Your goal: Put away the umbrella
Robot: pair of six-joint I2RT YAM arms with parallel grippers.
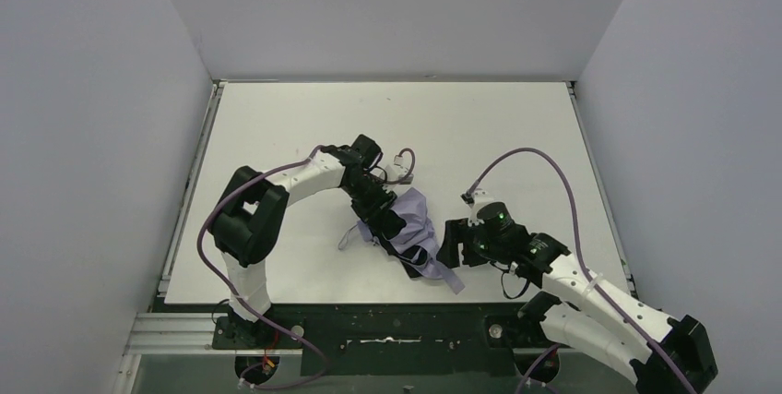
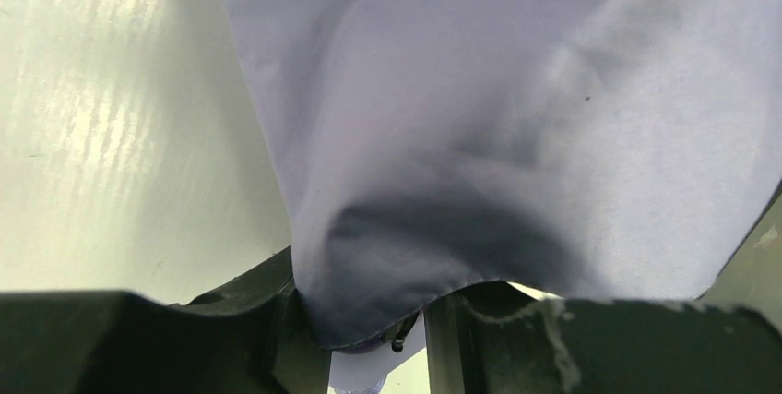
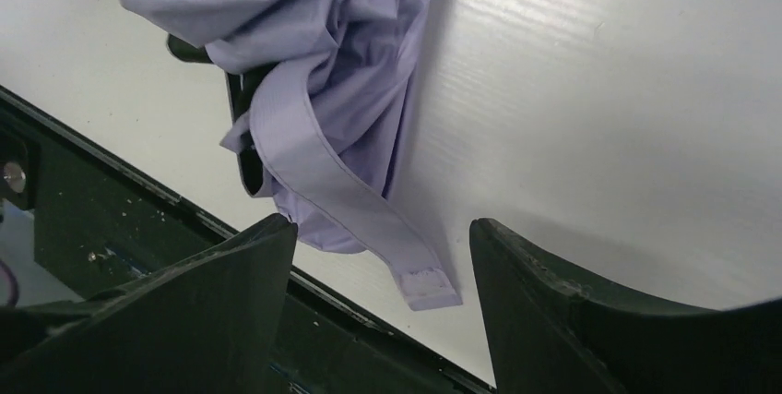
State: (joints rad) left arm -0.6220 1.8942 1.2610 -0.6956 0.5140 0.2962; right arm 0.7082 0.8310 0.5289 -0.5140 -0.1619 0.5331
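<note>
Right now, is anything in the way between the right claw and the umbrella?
Nothing visible. The right gripper stands open over the table, with the umbrella and its loose strap just ahead.

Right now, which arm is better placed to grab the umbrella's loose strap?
Right. The right fingers are open, with the strap lying just ahead of them; the left fingers are pinching the umbrella.

White tabletop (faintly glossy), boxed in by plain grey wall panels on three sides; black mounting strip along near edge, silver aluminium rail at lower left.
</note>
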